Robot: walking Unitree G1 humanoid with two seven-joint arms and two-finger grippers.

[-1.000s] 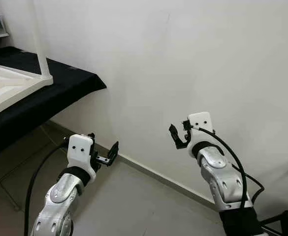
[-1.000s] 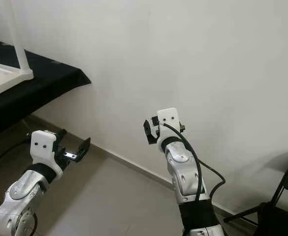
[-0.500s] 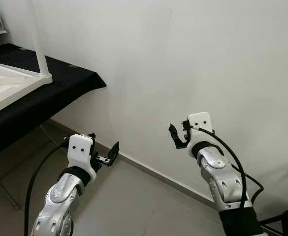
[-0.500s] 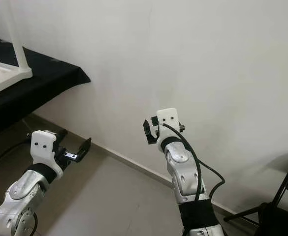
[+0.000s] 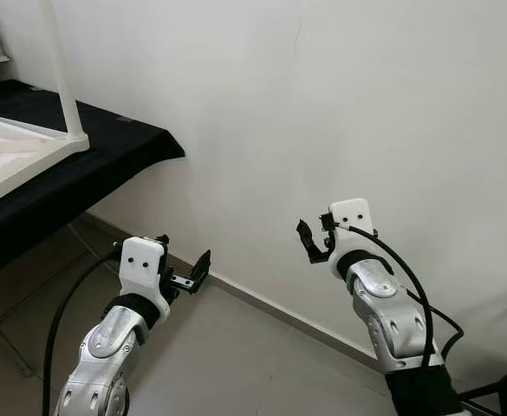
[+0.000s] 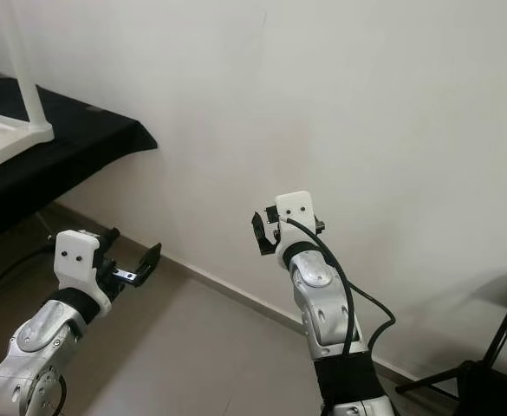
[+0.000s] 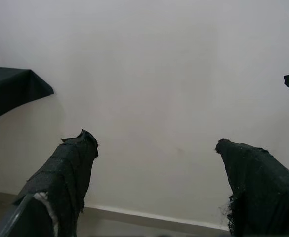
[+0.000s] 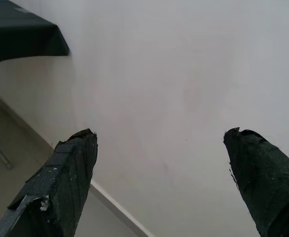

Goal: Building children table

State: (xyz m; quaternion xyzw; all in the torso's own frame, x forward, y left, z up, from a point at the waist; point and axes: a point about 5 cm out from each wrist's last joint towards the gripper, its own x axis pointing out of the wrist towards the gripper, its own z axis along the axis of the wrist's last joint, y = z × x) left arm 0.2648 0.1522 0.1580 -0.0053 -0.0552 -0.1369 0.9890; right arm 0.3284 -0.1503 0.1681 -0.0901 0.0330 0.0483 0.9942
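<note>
- Two grippers, left gripper (image 5: 194, 270) and right gripper (image 5: 310, 240), fingers spread, empty, face one white wall (image 5: 322, 104).
- One white children's table (image 5: 19, 147) lies on one black-draped table (image 5: 106, 156), well off the left gripper's outer side.

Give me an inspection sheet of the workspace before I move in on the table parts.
Surface: black-clothed table, off to the robot's left.
Job's things: white plastic children's table upside down on the cloth, one leg standing upright.
Clutter: clear plastic bin at the black-clothed table's far left end.
Grippers: left gripper and right gripper both open, empty, raised facing the white wall.
Cables: black cable along left arm; another on right arm.
Surroundings: beige tiled floor; black folding chair at right.
</note>
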